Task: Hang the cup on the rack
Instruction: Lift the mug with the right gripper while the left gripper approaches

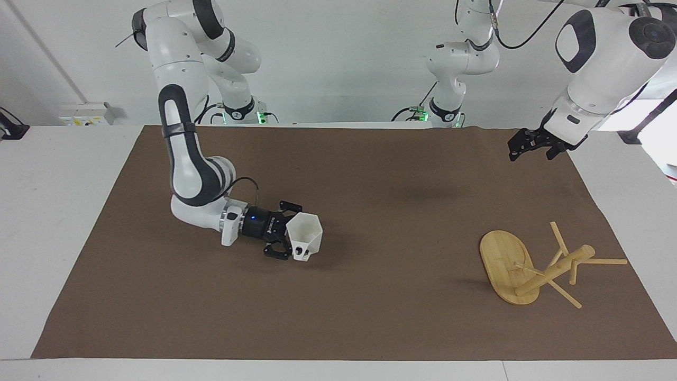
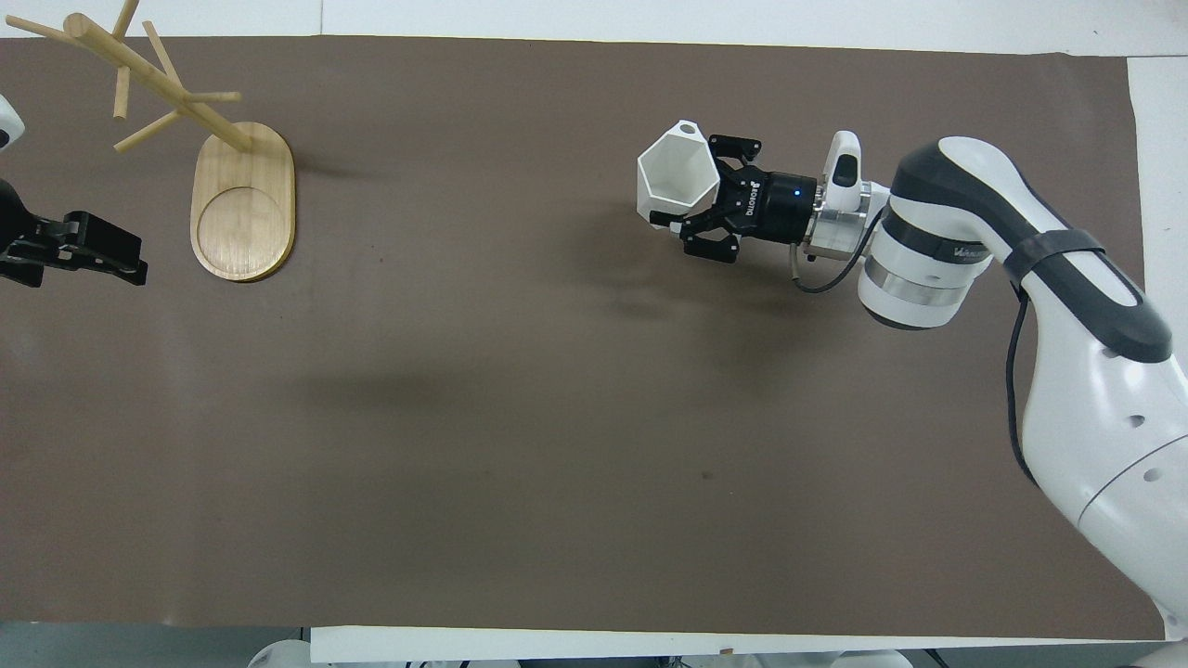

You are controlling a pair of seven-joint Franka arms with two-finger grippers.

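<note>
My right gripper (image 1: 289, 232) is shut on the white faceted cup (image 1: 307, 234) and holds it well above the brown mat, about midway along the table. The cup lies sideways with its mouth toward the left arm's end and a small hole on the side away from the robots. It also shows in the overhead view (image 2: 677, 176), with the right gripper (image 2: 707, 197) at its side. The bamboo rack (image 1: 552, 271) stands on its oval base (image 1: 500, 262) at the left arm's end, with bare pegs; overhead the rack (image 2: 153, 79) rises from its base (image 2: 243, 204). My left gripper (image 1: 529, 145) waits open over the mat's corner, apart from the rack.
The brown mat (image 1: 370, 317) covers most of the white table (image 1: 47, 211). Nothing lies on the mat between the cup and the rack. In the overhead view the left gripper (image 2: 93, 255) hangs beside the rack's base.
</note>
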